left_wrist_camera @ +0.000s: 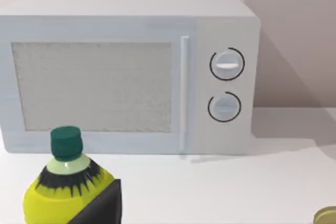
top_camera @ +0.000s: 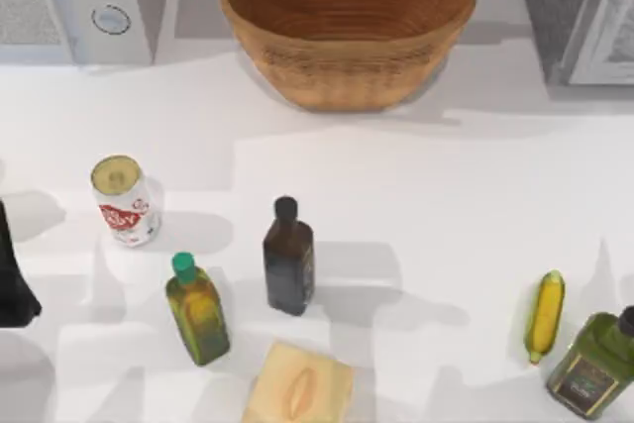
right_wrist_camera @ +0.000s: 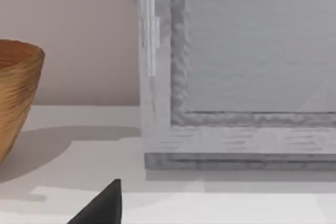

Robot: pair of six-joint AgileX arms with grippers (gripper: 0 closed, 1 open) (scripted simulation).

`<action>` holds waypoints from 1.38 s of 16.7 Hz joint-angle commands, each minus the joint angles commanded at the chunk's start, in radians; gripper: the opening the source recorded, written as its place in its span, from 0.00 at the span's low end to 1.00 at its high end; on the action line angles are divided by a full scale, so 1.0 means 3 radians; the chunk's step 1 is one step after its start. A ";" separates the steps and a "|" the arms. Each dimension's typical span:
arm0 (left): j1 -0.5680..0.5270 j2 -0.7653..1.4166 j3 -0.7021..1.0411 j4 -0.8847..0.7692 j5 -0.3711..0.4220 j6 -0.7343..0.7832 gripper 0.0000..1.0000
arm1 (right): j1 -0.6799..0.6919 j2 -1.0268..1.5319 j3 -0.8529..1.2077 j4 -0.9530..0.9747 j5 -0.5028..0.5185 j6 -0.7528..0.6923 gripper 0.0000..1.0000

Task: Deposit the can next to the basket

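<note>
The can [top_camera: 124, 201] is white with a red logo and a pale gold top. It stands upright on the table's left side, well in front of the basket and to its left. The basket [top_camera: 347, 27], wide and woven tan-brown, sits at the back centre, and its rim [right_wrist_camera: 18, 72] also appears in the right wrist view. My left gripper [top_camera: 12, 279] is a dark shape at the left edge, a short way left of the can and apart from it. A dark part of my right gripper [right_wrist_camera: 100, 207] shows only in the right wrist view.
A dark brown bottle [top_camera: 288, 257], a green-capped bottle [top_camera: 198, 309] and a tan loaf [top_camera: 299, 388] stand right of and in front of the can. A microwave [top_camera: 79, 2] is back left, a grey appliance [top_camera: 584, 12] back right. A yellow cob [top_camera: 544, 316] and an olive bottle [top_camera: 594, 364] sit front right.
</note>
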State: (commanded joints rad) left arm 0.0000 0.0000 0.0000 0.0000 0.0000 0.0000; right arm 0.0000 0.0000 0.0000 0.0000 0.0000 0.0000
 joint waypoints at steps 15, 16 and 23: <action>-0.0324 0.2561 0.2104 -0.1593 0.0006 0.0746 1.00 | 0.0000 0.0000 0.0000 0.0000 0.0000 0.0000 1.00; -0.0361 0.2862 0.2346 -0.1780 0.0007 0.0832 1.00 | 0.0000 0.0000 0.0000 0.0000 0.0000 0.0000 1.00; -0.0607 0.4861 0.3983 -0.3024 0.0006 0.1409 1.00 | 0.0000 0.0000 0.0000 0.0000 0.0000 0.0000 1.00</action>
State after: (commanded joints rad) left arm -0.1822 1.4584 1.1949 -0.9072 0.0019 0.4226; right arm 0.0000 0.0000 0.0000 0.0000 0.0000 0.0000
